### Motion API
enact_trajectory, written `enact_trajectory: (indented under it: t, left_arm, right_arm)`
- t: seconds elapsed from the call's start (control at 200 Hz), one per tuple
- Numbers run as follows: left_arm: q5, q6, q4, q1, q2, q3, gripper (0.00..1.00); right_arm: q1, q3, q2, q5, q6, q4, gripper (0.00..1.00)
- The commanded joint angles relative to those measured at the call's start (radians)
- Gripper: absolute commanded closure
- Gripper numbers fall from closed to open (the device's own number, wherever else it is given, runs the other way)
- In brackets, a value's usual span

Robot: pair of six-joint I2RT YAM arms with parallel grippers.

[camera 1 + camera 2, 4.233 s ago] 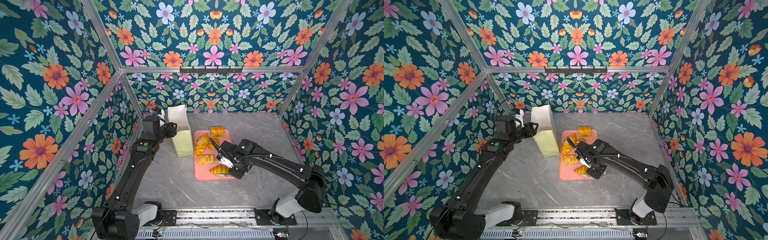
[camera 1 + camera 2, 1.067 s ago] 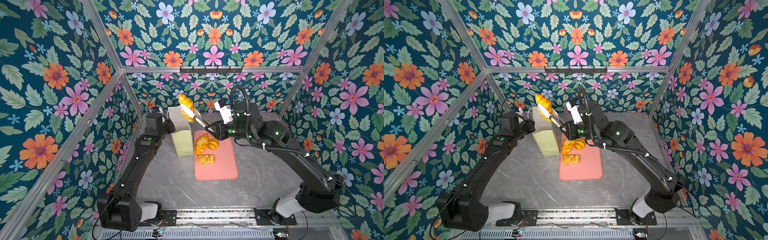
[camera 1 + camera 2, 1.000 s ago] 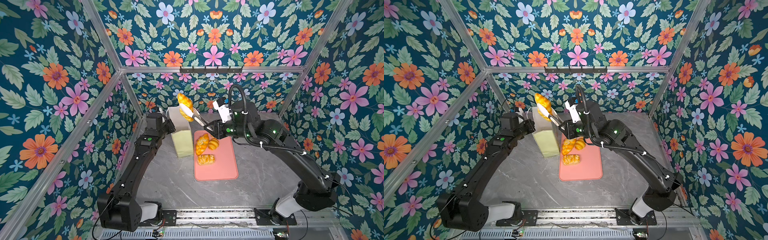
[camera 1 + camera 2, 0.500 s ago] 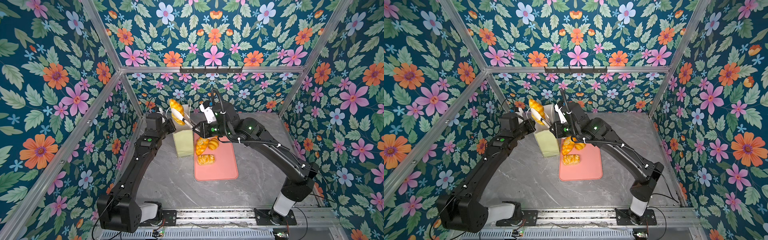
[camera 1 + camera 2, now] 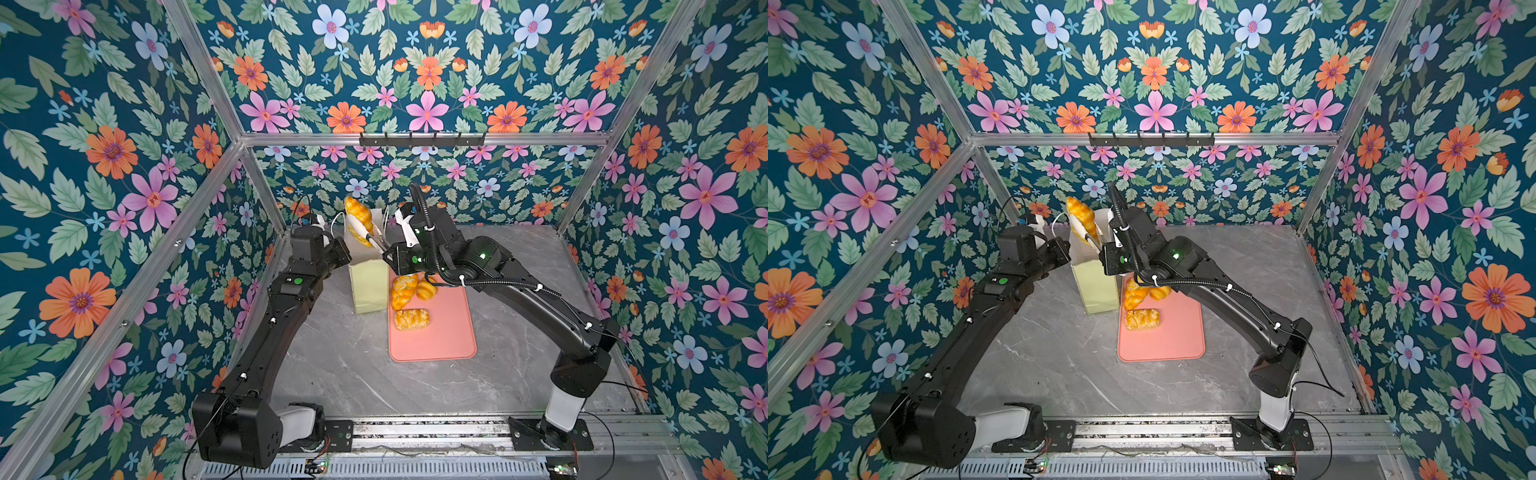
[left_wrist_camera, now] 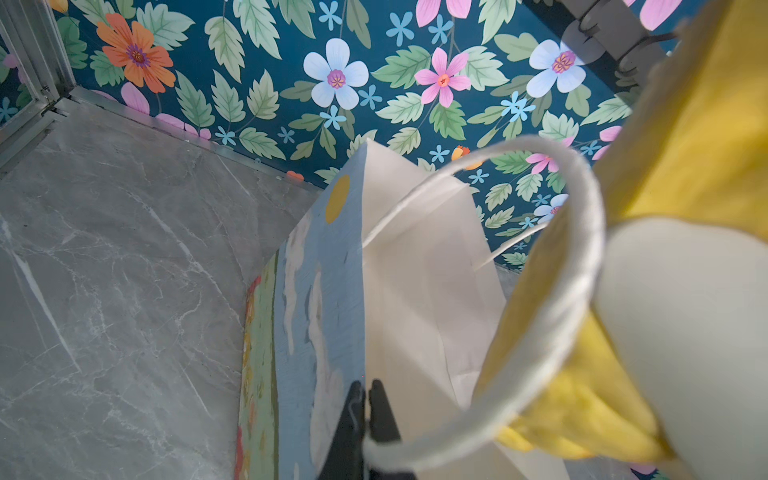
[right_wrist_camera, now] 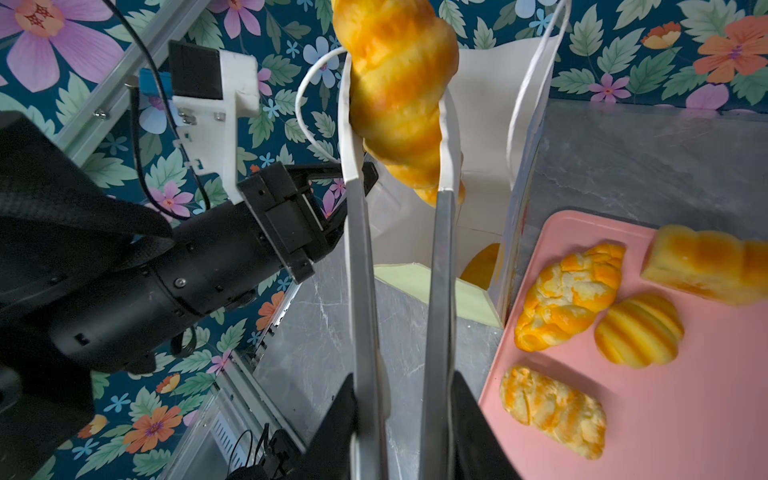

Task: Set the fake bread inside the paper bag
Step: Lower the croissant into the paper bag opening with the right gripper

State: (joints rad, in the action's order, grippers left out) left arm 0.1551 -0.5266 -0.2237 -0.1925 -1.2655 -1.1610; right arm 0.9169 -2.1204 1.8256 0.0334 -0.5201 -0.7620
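grips a pair of metal tongs (image 7: 438, 270) in the right end effector (image 7: 405, 419), jaws squeezed in on both tong arms. pinches a croissant (image 7: 399, 95) between the white tong tips, raised above the open mouth of the paper bag (image 5: 368, 286), not yet inside it. nips the bag's wall near the rim with the left end effector (image 6: 368, 405), jaws fully together on the paper, one white cord handle (image 6: 590, 257) looping just beside. has the bag upright on the grey marble counter (image 5: 340, 365), just beside the left edge of the pink tray (image 5: 440, 336) in both top views. shows a braided loaf (image 7: 569, 291), round roll (image 7: 640, 330), flaky rectangular pastry (image 7: 552, 411) and square loaf (image 7: 706, 270) on the tray, and another orange piece (image 7: 482, 259) down inside the bag.
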Motion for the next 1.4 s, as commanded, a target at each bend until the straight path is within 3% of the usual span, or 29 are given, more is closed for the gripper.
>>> enact_trajectory:
  t: [0.0, 0.465, 0.785, 1.395]
  left_arm:
    - [0.006, -0.009, 0.026, 0.001, -0.002, -0.005, 0.93]
    - [0.005, -0.013, 0.021, 0.001, 0.005, -0.005, 0.93]
    - [0.024, -0.016, 0.017, 0.001, 0.002, -0.011, 0.93]
    - [0.017, -0.012, 0.005, 0.001, 0.008, -0.002, 0.94]
  right_arm:
    - [0.001, -0.035, 0.021, 0.037, -0.013, -0.002, 0.84]
    - [0.018, -0.176, 0.132, 0.071, 0.001, -0.154, 0.84]
    - [0.039, -0.365, 0.259, 0.078, 0.019, -0.293, 0.83]
    - [0.046, -0.392, 0.274, 0.188, 0.053, -0.351, 0.81]
